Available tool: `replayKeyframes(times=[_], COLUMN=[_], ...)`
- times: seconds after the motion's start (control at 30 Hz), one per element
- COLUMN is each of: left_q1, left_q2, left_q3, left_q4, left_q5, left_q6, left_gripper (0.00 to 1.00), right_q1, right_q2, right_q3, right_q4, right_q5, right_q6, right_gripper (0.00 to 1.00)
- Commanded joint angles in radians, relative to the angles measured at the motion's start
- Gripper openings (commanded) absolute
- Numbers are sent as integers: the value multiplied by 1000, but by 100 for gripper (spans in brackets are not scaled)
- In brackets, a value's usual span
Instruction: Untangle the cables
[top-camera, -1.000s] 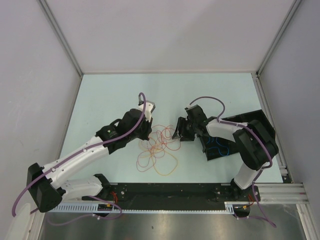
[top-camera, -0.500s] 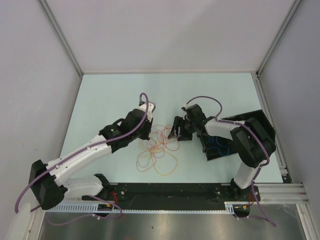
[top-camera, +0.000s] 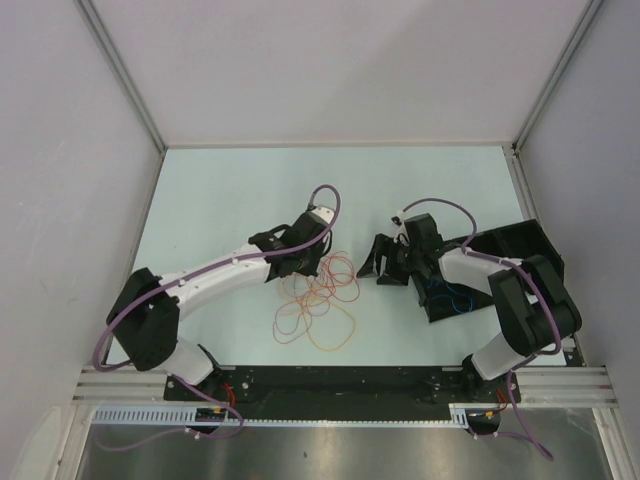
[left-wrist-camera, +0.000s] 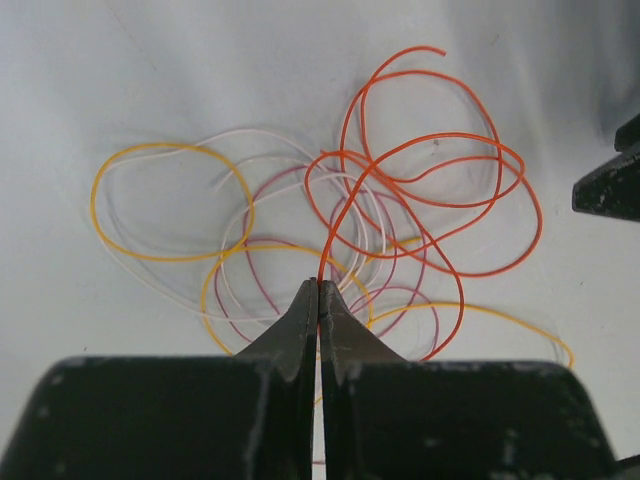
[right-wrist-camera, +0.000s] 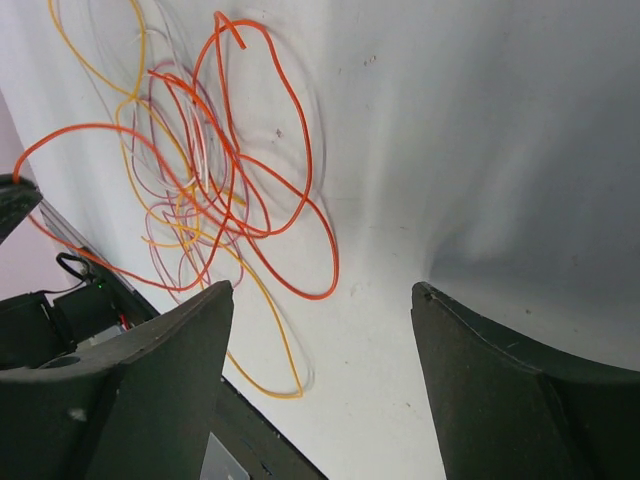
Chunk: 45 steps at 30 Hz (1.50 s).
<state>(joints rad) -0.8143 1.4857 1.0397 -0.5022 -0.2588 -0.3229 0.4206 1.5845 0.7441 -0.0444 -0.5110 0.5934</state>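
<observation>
A loose tangle of thin cables (top-camera: 322, 295) lies on the pale table between my arms: orange-red (left-wrist-camera: 432, 196), yellow (left-wrist-camera: 150, 200), pink (left-wrist-camera: 400, 285) and white loops crossing each other. My left gripper (top-camera: 308, 268) sits at the tangle's upper left edge, shut on the orange-red cable right at its fingertips (left-wrist-camera: 320, 288). That strand rises from the pile into the jaws. My right gripper (top-camera: 378, 268) stands open just right of the tangle with bare table between its fingers (right-wrist-camera: 320, 295). In its view the cables (right-wrist-camera: 230, 170) lie up and to the left.
A black tray (top-camera: 515, 240) stands at the right, partly under the right arm, with a blue cable (top-camera: 447, 297) inside. Thick purple cables run along both arms. Grey walls enclose the table on three sides.
My left arm has swung right and stretched toward the centre, still shut on the orange-red cable. My right gripper has drawn back to the right, off the tangle, and its jaws have widened.
</observation>
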Motion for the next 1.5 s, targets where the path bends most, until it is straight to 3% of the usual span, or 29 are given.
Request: replayKeyframes(times=[0.0, 0.3, 0.5, 0.67, 0.8, 0.97, 1.07, 1.1, 1.23, 1.3, 1.4, 1.43, 1.47], left_q1=[1, 1, 0, 0, 0, 1, 3, 1, 1, 1, 1, 1, 1], left_q2=[45, 110, 114, 127, 134, 136, 136, 136, 131, 120, 70, 49, 29], left_q3=[86, 134, 129, 123, 118, 117, 111, 109, 99, 99, 106, 109, 118], left_q4=[14, -47, -58, -53, -50, -45, -42, -39, -33, -41, -74, -103, -119], left_q5=[-13, -48, -54, -56, -54, -51, -45, -43, -31, -22, -22, -28, -40], left_q6=[16, 25, 25, 22, 22, 21, 18, 16, 5, -5, -24, -30, -39], left_gripper=[0, 0, 0, 0, 0, 0, 0, 0, 0, 8, 46, 64, 70], right_q1=[-6, 40, 64, 81, 89, 95, 95, 95, 96, 96, 98, 99, 102], right_q2=[-63, 78, 143, 186, 223, 247, 264, 267, 282, 267, 205, 187, 163], right_q3=[-17, 1, 63, 86, 87, 90, 100, 104, 112, 112, 113, 118, 123], right_q4=[104, 225, 206, 187, 201, 206, 202, 204, 202, 201, 169, 138, 123], right_q5=[-44, -44, -20, 3, -6, 0, 2, 0, -3, -3, 29, 37, 57], right_q6=[11, 82, 80, 77, 80, 82, 83, 82, 82, 80, 66, 57, 54], right_gripper=[78, 76, 66, 52, 33, 21, 9, 0, 0, 0, 0, 0, 0])
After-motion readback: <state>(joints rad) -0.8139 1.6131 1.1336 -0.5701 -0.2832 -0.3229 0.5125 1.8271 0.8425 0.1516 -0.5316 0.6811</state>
